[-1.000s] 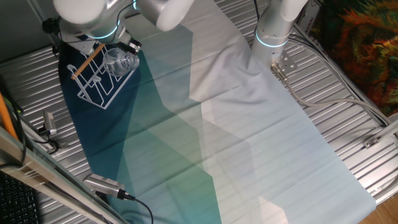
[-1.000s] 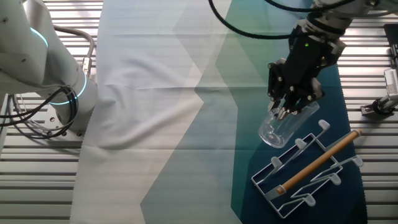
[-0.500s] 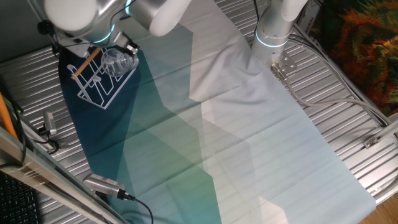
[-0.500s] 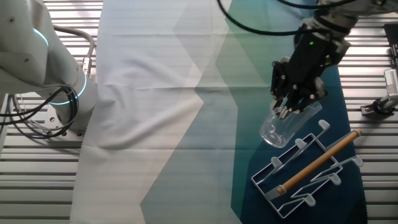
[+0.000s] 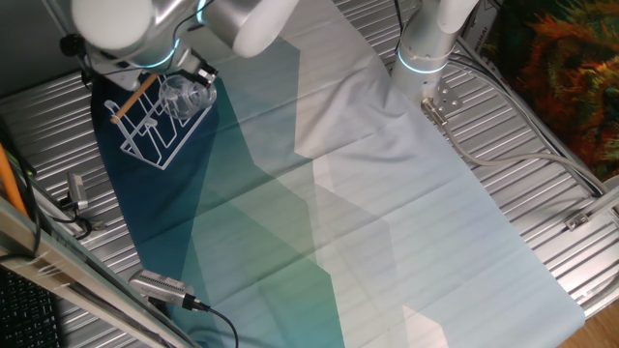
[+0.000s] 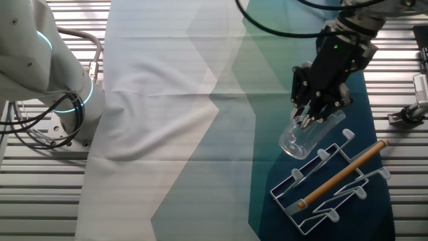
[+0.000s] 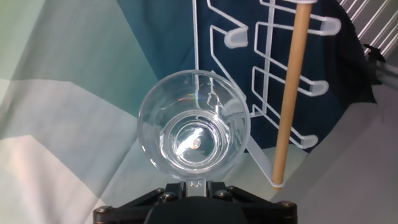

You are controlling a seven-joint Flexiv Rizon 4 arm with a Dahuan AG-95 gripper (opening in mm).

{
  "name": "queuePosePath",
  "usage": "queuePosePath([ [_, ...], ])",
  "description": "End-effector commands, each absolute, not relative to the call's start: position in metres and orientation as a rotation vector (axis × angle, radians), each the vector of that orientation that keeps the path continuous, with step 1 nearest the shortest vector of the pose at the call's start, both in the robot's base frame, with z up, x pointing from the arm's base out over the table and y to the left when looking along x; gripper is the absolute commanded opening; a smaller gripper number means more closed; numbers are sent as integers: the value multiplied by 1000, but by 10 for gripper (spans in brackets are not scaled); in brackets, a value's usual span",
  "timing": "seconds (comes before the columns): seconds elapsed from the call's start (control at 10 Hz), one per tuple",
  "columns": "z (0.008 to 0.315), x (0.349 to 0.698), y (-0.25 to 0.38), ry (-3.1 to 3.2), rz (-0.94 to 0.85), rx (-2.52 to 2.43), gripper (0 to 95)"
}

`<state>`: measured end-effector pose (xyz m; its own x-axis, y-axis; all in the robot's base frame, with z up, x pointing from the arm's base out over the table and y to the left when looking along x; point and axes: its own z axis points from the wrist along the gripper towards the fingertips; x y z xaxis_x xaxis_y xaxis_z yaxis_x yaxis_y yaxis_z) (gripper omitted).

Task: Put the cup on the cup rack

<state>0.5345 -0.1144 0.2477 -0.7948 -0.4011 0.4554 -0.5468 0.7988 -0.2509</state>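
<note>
Cup (image 7: 194,129), one only, clear glass and empty, is held in the end effector (image 6: 313,119) above a teal and pale cloth (image 6: 200,134) on the worktop (image 5: 542,145). The end effector's fingers are closed on the mouth end of the cup, which tilts away from them with its closed base pointing down toward the cloth. In the hand view the mouth faces the camera and the round bottom shows through the glass. One rack (image 6: 331,184), white wire with a single wooden rod (image 7: 289,93) along its top, stands on the dark part of the cloth just beside the cup, its pegs bare. The cup hangs off the rack's edge, close to the nearest wire; contact cannot be judged.
</note>
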Motion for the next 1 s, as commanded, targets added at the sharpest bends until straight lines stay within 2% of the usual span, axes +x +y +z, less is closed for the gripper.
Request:
queuePosePath([
  [0.1,250,532,-118,-2607,532,722,0],
  [1.0,275,533,-166,-2566,525,805,0],
])
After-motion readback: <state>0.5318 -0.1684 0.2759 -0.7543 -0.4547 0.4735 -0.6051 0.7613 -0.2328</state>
